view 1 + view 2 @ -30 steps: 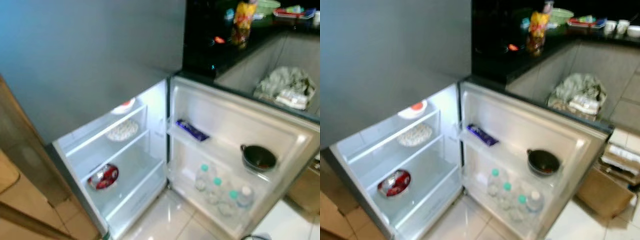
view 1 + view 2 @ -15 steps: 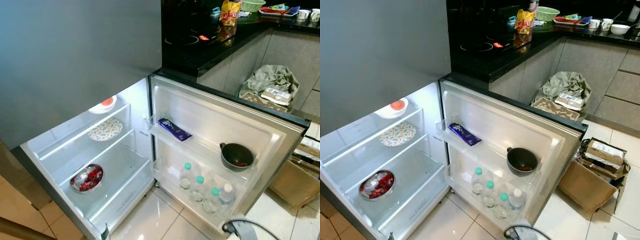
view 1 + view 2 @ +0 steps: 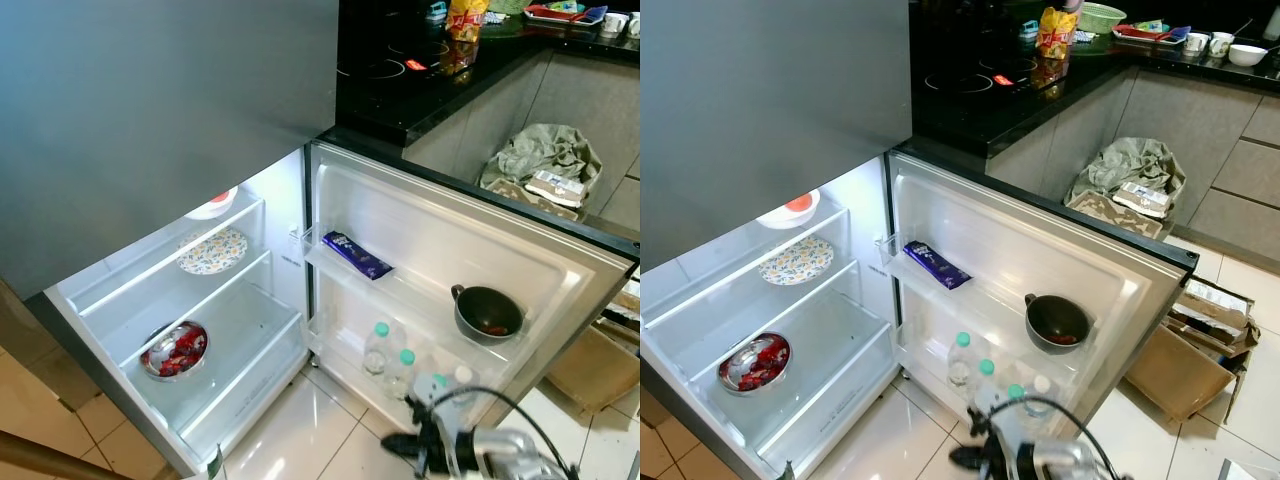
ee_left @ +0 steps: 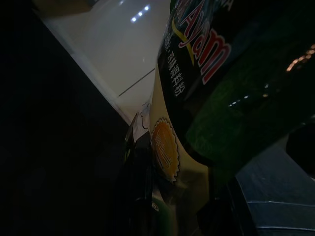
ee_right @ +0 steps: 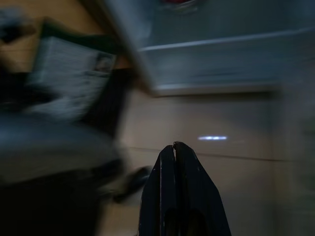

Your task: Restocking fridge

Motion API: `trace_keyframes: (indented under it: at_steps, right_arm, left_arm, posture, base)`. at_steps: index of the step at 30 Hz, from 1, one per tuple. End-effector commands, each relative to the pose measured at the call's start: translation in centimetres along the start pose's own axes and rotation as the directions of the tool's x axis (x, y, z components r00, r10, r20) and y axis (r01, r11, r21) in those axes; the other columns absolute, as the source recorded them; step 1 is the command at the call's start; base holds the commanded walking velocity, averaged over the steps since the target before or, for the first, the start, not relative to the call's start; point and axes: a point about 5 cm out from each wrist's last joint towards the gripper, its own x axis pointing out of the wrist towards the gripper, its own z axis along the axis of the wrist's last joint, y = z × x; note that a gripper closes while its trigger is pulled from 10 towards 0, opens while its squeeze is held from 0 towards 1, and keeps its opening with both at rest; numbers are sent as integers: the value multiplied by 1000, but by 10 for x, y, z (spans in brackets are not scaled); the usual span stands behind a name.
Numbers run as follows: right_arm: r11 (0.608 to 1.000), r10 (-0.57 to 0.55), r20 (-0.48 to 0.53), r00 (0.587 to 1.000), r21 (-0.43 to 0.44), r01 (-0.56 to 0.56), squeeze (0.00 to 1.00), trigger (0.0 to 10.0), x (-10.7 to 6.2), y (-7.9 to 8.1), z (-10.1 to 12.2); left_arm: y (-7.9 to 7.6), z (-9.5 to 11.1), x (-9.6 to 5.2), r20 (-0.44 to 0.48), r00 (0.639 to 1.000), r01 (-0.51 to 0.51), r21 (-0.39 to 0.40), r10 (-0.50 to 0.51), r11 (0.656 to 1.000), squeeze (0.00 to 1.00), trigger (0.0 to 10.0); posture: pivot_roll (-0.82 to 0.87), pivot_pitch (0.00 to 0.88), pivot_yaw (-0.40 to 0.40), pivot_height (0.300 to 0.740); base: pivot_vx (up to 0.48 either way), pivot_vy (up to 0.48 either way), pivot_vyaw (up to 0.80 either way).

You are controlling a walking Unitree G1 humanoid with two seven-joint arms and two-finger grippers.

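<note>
Fridge point(image 3: 180, 330) stands open in front of you, door point(image 3: 470, 250) swung out to the right. Count inside: one white bowl point(image 3: 212, 204) with something red on the top shelf, one patterned plate point(image 3: 212, 250) on the shelf below, one steel bowl point(image 3: 174, 350) of red stuff on the lowest shelf. In the door you have one blue wrapped bar point(image 3: 356, 255) on the upper rack, one dark pot point(image 3: 488, 312) further right, and four bottles point(image 3: 970, 362) with green and white caps in the bottom rack, partly hidden behind your arm in the left eye view. One cardboard box point(image 3: 1185, 350) sits on the floor right of the door, one basket with cloth point(image 3: 1130, 180) under the counter, one yellow snack bag point(image 3: 1057, 30) up on the black counter.

Your right gripper point(image 3: 400, 445) is low in front of the bottle rack, over the floor tiles; the wrist view shows its two fingers point(image 5: 189, 187) pressed together with nothing between them. Left wrist view is dark, close up on a packet point(image 4: 197, 73) with red and yellow print; you cannot tell whether that hand is clamped on it.

Versus half a second ago: the right arm has come up into view much further; fridge contents are unchanged.
</note>
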Motion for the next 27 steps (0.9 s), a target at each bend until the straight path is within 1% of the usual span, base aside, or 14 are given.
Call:
trace_keyframes:
  at_steps: [1, 2, 3, 4, 7, 10, 13, 14, 16, 19, 22, 23, 24, 27]
  right_arm:
    - [992, -124, 3, 992, -28, 124, 0, 10000, -7, -14, 4]
    - [973, -227, -6, 974, -37, 227, 0, 10000, -12, -27, 9]
    - [958, -284, -15, 959, -41, 283, 0, 10000, -16, -34, 10]
    - [944, -329, -65, 942, -59, 326, 0, 10000, -22, -40, 6]
    - [938, -346, -82, 934, -62, 342, 0, 10000, -25, -42, 4]
    - [892, -453, -113, 885, -61, 448, 0, 10000, -37, -55, 1]
    - [879, -477, -116, 871, -63, 473, 0, 10000, -39, -58, 1]
    - [863, -505, -119, 855, -67, 501, 0, 10000, -42, -61, 2]
    - [863, -505, -119, 855, -67, 501, 0, 10000, -42, -61, 2]
    - [822, -569, -126, 812, -78, 564, 0, 10000, -49, -67, 0]
    - [824, -566, -159, 809, -76, 561, 0, 10000, -49, -63, -8]
    - [840, -538, -200, 819, -53, 539, 0, 10000, -47, -55, -20]
    - [840, -538, -200, 819, -53, 539, 0, 10000, -47, -55, -20]
    - [859, -500, -254, 828, -26, 511, 0, 10000, -44, -43, -35]
  left_arm:
    - [1, -2, 0, -9, 1000, -1, 15, 1, 1000, 0, 10000]
    - [1, -2, 0, -11, 1000, 0, 17, 0, 1000, 0, 10000]
    - [0, -2, 0, -12, 1000, 1, 18, -1, 1000, 0, 10000]
    - [0, -2, 0, -13, 1000, 3, 20, -3, 1000, 0, 10000]
    - [0, -2, 0, -13, 1000, 4, 20, -4, 1000, 0, 10000]
    - [0, -1, 0, -10, 1000, 5, 19, -5, 1000, 0, 10000]
    - [0, -1, 0, -10, 1000, 6, 19, -6, 1000, 0, 10000]
    - [0, -1, 0, -10, 1000, 6, 19, -6, 1000, 0, 10000]
    - [0, -1, 0, -10, 1000, 6, 19, -6, 1000, 0, 10000]
    - [-1, -1, 0, -10, 1000, 7, 18, -7, 1000, 0, 10000]
    - [-1, -1, 0, -10, 1000, 8, 17, -8, 1000, 0, 10000]
    - [-2, -2, 0, -11, 1000, 8, 17, -8, 1000, 0, 10000]
    - [-2, -2, 0, -11, 1000, 8, 17, -8, 1000, 0, 10000]
    - [-2, -2, 0, -11, 1000, 8, 17, -8, 1000, 0, 10000]
  posture:
    - [-108, 0, 6, 740]
    - [-109, 0, 7, 740]
    - [-109, 0, 7, 740]
    - [-106, 0, 5, 740]
    - [-106, 0, 5, 740]
    - [-104, 0, 4, 740]
    - [-104, 0, 4, 740]
    - [-104, 0, 4, 740]
    - [-104, 0, 4, 740]
    - [-104, 0, 4, 740]
    - [-104, 0, 4, 740]
    - [-104, 0, 4, 740]
    - [-104, 0, 4, 740]
    - [-104, 0, 4, 740]
  base:
    - [0, 0, 0]
    - [0, 0, 0]
    - [0, 0, 0]
    - [0, 0, 0]
    - [0, 0, 0]
    - [0, 0, 0]
    - [0, 0, 0]
    - [0, 0, 0]
    - [0, 0, 0]
    - [0, 0, 0]
    - [0, 0, 0]
    - [0, 0, 0]
    - [0, 0, 0]
    - [0, 0, 0]
